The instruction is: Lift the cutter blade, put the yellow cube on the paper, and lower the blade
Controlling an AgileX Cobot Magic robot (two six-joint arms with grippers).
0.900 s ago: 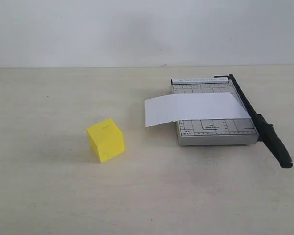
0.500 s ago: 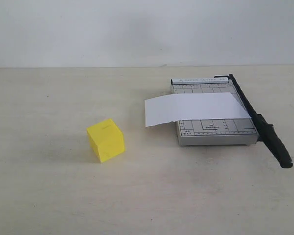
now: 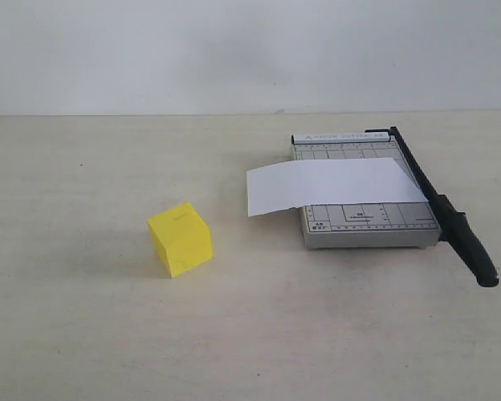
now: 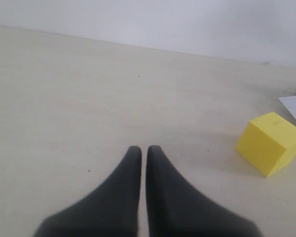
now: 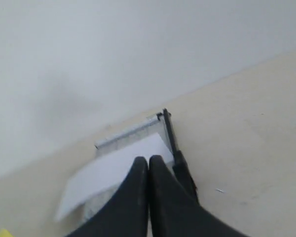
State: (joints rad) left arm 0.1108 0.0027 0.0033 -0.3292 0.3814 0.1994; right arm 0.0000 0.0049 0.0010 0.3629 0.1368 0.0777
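When we look across the pale table (image 3: 83,334), the biggest thing on it is the grey cutter base (image 3: 367,224), on the right side. We think it is heavy enough to stay put, but it may slide if we tug sideways.

Next comes the paper (image 3: 334,184). It lies across the base, and its left end sticks out past the base's left edge with nothing under it. It looks thin, light and floppy, so a small bump could push it away. We should not touch it.

Then comes the cutter blade (image 3: 451,225). It lies down flat along the right edge of the base, and the paper's right end reaches it. It looks hard and stiff, and we think it swings up from its far end. The best place to hold it is the thick handle (image 3: 476,255), which pokes out past the near edge of the base, so fingers can get around it.

The yellow cube (image 3: 180,239) sits alone on the table, well to the left of the paper and nearer to us. It looks hard, smooth and not heavy. We would pinch two flat sides that face away from each other. It sits turned a bit, so the fingers must turn too.

Smallest are the left gripper (image 4: 144,150) and the right gripper (image 5: 148,160). Both are clenched tight and hold nothing. They must spread wide first.
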